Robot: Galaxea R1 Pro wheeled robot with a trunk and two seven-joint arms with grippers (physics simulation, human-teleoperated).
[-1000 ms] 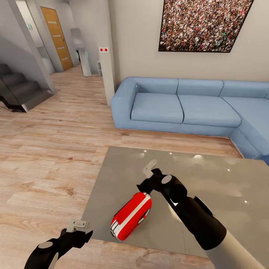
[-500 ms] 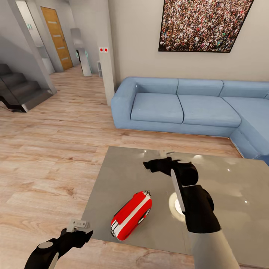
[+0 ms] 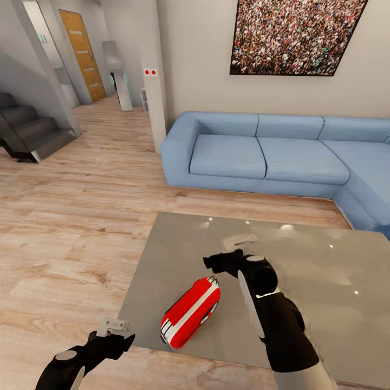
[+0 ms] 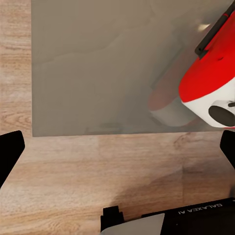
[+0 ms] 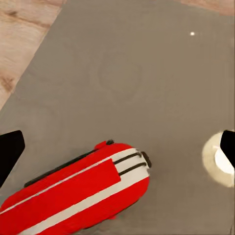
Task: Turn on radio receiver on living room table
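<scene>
The robot's body reads "GALAXEA AI", upside down.

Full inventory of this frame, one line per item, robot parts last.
Rounded bright-red radio receiver with white band: one, lying on its side on the table, near its front-left corner.
Low table with glossy grey top: one, in front of the robot.
Light-blue sectional sofa: one, beyond the table against the wall.
Framed crowd photograph: one, multicoloured, on the wall above the sofa.
Light wood plank floor: throughout.
Dark staircase: one, far left.
Orange-brown door: one, down the hallway.
Left hand: black, open, over the floor beside the table.
Right hand: black, open, above the table just beyond the radio.
</scene>
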